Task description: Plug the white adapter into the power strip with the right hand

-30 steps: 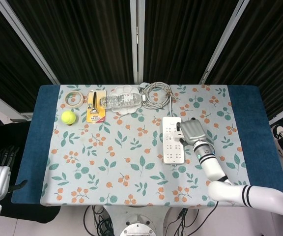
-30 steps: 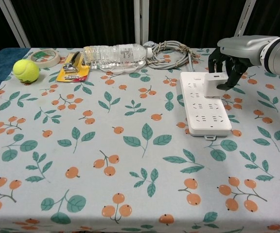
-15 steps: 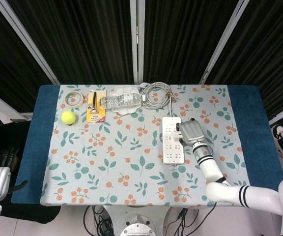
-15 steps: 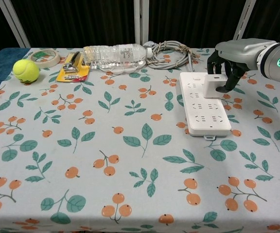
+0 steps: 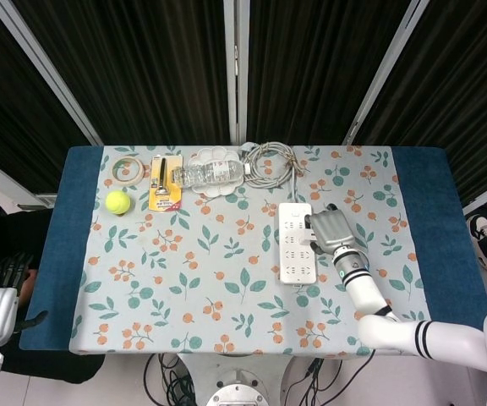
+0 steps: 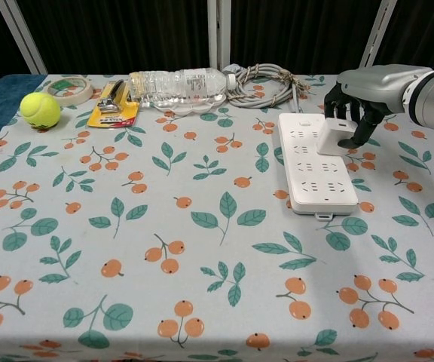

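Gripping small white adapter cube (image 6: 336, 136), right hand (image 6: 359, 104) has lowered it onto flat white power strip (image 6: 313, 170); seating looks nearly done.

On the desk (image 6: 202, 317) the strip (image 6: 315, 170) lies right of centre, lengthwise front to back. The adapter (image 6: 336, 136) sits on its right rear part, with the right hand (image 6: 362, 102) on it from the right. Behind the strip lies a cable (image 6: 266, 81); left of that a bottle (image 6: 175, 84), a card (image 6: 114, 103), tape (image 6: 70, 88) and, nearer the front, a ball (image 6: 40, 109).
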Controlling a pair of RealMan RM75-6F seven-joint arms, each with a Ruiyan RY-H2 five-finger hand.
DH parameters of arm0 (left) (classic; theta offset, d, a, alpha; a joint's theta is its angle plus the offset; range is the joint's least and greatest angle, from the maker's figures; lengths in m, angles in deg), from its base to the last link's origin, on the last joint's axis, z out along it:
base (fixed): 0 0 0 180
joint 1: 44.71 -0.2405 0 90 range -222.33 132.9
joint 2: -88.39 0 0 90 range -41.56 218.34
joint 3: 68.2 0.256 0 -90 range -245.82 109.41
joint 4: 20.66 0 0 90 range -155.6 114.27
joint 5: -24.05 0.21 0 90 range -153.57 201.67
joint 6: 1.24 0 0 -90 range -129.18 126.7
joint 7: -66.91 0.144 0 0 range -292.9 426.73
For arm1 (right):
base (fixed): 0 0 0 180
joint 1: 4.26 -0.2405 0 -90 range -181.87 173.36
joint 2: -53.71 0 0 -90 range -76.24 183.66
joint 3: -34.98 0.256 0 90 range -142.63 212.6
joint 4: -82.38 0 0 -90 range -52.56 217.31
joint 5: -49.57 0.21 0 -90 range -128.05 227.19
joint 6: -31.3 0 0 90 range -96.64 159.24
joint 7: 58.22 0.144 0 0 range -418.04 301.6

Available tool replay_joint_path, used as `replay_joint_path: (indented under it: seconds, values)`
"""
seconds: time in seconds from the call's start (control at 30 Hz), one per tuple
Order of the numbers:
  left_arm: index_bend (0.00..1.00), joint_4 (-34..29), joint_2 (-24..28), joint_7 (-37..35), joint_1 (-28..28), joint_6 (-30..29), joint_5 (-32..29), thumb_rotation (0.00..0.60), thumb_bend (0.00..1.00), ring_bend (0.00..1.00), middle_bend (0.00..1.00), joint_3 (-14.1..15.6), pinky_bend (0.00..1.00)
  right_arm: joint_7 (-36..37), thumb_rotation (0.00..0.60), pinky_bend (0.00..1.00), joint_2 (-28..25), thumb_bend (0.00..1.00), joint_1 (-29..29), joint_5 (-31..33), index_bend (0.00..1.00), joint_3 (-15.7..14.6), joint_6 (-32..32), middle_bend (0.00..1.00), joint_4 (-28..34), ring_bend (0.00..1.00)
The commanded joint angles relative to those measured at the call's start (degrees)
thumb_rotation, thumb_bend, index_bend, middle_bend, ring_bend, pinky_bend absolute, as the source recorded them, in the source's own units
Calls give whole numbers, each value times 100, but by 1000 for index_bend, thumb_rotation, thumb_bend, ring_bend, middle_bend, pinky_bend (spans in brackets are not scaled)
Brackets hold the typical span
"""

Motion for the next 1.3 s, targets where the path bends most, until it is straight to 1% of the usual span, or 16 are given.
replay_joint_path:
  seconds: [0.03, 0.13, 0.43, 0.63, 0.73, 0.83, 0.87, 0.9, 0.93, 0.97, 1.03, 1.07, 1.13, 1.17, 1.23, 1.3]
  values:
    - [10, -4, 5, 5, 0, -2, 3, 600, 102, 0, 0, -2, 0, 42, 600, 45, -68, 410, 10, 2, 382, -5, -34, 425, 74, 257]
    - [10, -3, 2, 12, 1, -16, 17, 600, 102, 0, 0, -5, 0, 88, 600, 5, -127, 406, 17, 3, 293, -11, -72, 360, 122, 183]
    - [10, -18, 15, 28, 0, -20, 30, 600, 103, 0, 0, -3, 0, 145, 600, 0, -323, 405, 29, 19, 234, -61, -113, 304, 357, 145]
    - [10, -63, 54, 66, 19, -20, 43, 600, 102, 0, 0, -19, 0, 425, 600, 0, -858, 405, 192, -176, 192, -18, 4, 274, 946, 118]
    - [10, -98, 75, 95, 28, -28, 51, 600, 103, 0, 0, -30, 0, 864, 600, 0, -1238, 398, 379, -453, 184, 95, 48, 275, 1347, 118]
    - [10, -144, 88, 134, 34, -44, 68, 600, 102, 0, 0, -34, 0, 1856, 600, 0, -1553, 327, 658, -877, 191, 339, -163, 311, 1673, 144]
    - [10, -165, 91, 150, 34, -50, 77, 600, 102, 0, 0, -32, 0, 2433, 600, 2, -1586, 314, 804, -1107, 210, 487, -252, 332, 1704, 168]
    - [10, -179, 92, 161, 34, -55, 82, 600, 102, 0, 0, -31, 0, 2931, 600, 29, -1558, 306, 928, -1297, 260, 609, -303, 375, 1684, 223]
    - [10, -196, 92, 174, 34, -56, 88, 600, 102, 0, 0, -27, 0, 3633, 600, 80, -1475, 303, 1095, -1535, 323, 760, -371, 417, 1614, 284]
    - [10, -210, 94, 188, 34, -56, 91, 600, 102, 0, 0, -24, 0, 4159, 600, 179, -1407, 304, 1206, -1698, 405, 857, -452, 468, 1546, 363]
    - [10, -234, 100, 219, 34, -62, 99, 600, 103, 0, 0, -19, 0, 5194, 600, 421, -1288, 318, 1381, -2026, 561, 1032, -691, 561, 1384, 520]
    - [10, -250, 108, 231, 29, -71, 105, 600, 103, 0, 0, -15, 0, 5862, 600, 514, -1203, 333, 1475, -2272, 632, 1137, -843, 600, 1245, 584]
    - [10, -272, 115, 252, 27, -79, 101, 600, 103, 0, 0, -19, 0, 6768, 600, 633, -1035, 380, 1589, -2621, 746, 1263, -988, 667, 996, 674]
    - [10, -283, 117, 260, 22, -85, 102, 600, 103, 0, 0, -16, 0, 7268, 600, 694, -906, 427, 1639, -2798, 808, 1310, -1052, 711, 817, 723]
    - [13, -300, 120, 271, 20, -81, 98, 600, 103, 0, 0, -10, 0, 7883, 600, 785, -714, 526, 1677, -2997, 895, 1350, -1133, 789, 549, 804]
    - [20, -314, 125, 289, 15, -74, 88, 600, 102, 0, 0, -4, 0, 8401, 600, 853, -522, 592, 1671, -3137, 944, 1373, -1235, 843, 252, 869]
